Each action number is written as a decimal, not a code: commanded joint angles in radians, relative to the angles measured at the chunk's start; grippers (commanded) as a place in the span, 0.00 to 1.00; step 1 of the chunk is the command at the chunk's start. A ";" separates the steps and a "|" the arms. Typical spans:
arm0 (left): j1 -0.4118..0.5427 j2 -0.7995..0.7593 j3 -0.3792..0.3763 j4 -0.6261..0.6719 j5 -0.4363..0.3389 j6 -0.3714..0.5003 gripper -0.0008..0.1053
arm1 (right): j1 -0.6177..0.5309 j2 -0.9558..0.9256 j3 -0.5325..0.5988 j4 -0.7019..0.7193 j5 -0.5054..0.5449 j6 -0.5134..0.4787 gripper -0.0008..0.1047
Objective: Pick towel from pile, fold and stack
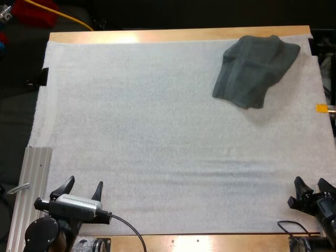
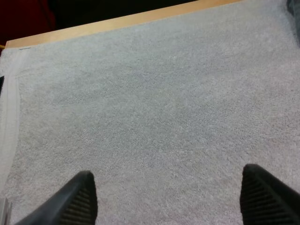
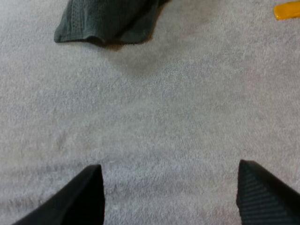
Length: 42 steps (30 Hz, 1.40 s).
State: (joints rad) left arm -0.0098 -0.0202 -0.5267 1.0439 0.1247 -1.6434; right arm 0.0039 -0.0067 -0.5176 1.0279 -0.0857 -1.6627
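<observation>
A dark grey-green towel lies crumpled on the white mat at the far right, near the table's back edge. Its near edge shows in the right wrist view, well ahead of the right fingers. My left gripper rests open at the near left of the mat, its fingers wide apart over bare mat. At the near right my right gripper is open too, with nothing between its fingers.
A ribbed metal rail runs along the mat's near left side. The wooden table edge borders the mat at the back. The wide middle of the mat is bare.
</observation>
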 commanded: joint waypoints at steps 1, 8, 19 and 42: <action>-0.003 -0.131 0.000 -0.005 0.005 -0.004 0.59 | -0.001 -0.045 -0.005 -0.005 -0.002 -0.001 0.57; -0.003 -0.111 -0.021 -0.009 0.062 -0.016 0.59 | -0.001 -0.042 -0.014 -0.006 -0.044 0.025 0.57; -0.003 0.053 -0.145 -0.009 0.184 -0.016 0.59 | -0.001 0.058 -0.164 0.002 -0.083 0.028 0.57; -0.087 0.413 -0.367 -0.009 0.457 -0.020 0.59 | -0.001 0.457 -0.478 0.002 -0.308 0.028 0.57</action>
State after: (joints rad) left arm -0.0934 0.3907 -0.8881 1.0439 0.5675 -1.6540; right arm 0.0039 0.4501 -0.9853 1.0319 -0.3771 -1.6349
